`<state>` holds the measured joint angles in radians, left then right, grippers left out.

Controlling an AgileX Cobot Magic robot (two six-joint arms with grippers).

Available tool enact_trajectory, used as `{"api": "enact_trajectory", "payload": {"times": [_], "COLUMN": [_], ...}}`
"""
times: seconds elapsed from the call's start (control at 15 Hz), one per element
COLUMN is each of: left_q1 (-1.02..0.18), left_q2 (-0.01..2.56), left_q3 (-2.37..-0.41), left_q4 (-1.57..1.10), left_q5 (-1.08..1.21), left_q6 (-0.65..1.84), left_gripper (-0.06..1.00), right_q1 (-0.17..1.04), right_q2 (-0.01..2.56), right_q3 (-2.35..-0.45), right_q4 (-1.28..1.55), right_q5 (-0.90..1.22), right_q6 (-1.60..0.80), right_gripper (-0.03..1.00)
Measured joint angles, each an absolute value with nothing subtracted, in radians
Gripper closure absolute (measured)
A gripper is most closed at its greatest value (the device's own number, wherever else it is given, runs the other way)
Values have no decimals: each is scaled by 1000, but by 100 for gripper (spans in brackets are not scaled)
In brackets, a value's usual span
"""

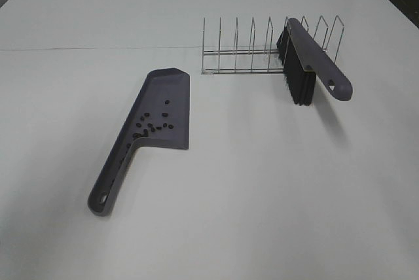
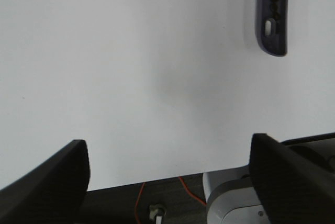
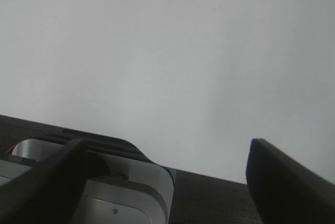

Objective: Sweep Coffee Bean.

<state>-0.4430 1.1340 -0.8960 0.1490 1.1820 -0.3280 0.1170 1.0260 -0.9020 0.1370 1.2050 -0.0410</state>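
Note:
A grey-purple dustpan lies flat on the white table, its handle pointing toward the front left. Several tiny dark coffee beans rest in its pan near the handle. The matching brush leans in a wire rack at the back right, bristles down. Neither arm shows in the exterior view. My left gripper is open over bare table near the front edge, with the dustpan handle's end ahead of it. My right gripper is also open over bare table, nothing between its fingers.
The table's front edge and dark floor with a red wire show under the left gripper. A grey arm base sits below the right gripper. A seam crosses the table at the back.

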Motion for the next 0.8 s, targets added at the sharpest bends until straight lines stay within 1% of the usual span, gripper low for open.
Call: {"api": "enact_trajectory", "payload": {"times": [0.2,0.33,0.4,0.67,0.8], "left_q1": [-443,-443,-443,-443,-443], "left_q2": [845,652,567,331,246], "left_q3": [-673,-555,-526,-515,-506], "left_q4": [96,93,87,80,66], "left_q5": [1073,1058,1058,1041,1042], "left_q6": [-328,-313,-291,-200,-122], "left_gripper": [16,16,16,16,16], "right_q1": [117,117,117,117,117], "right_q2": [874,752,716,444,293], "right_q3": [-774,-683,-661,-531,-511], "right_q4": [134,134,134,191,238], "right_q5": [1202,1182,1178,1133,1104], "right_q6": [-52,-104,-117,-239,-295], "right_gripper": [24,24,24,24,24]}}
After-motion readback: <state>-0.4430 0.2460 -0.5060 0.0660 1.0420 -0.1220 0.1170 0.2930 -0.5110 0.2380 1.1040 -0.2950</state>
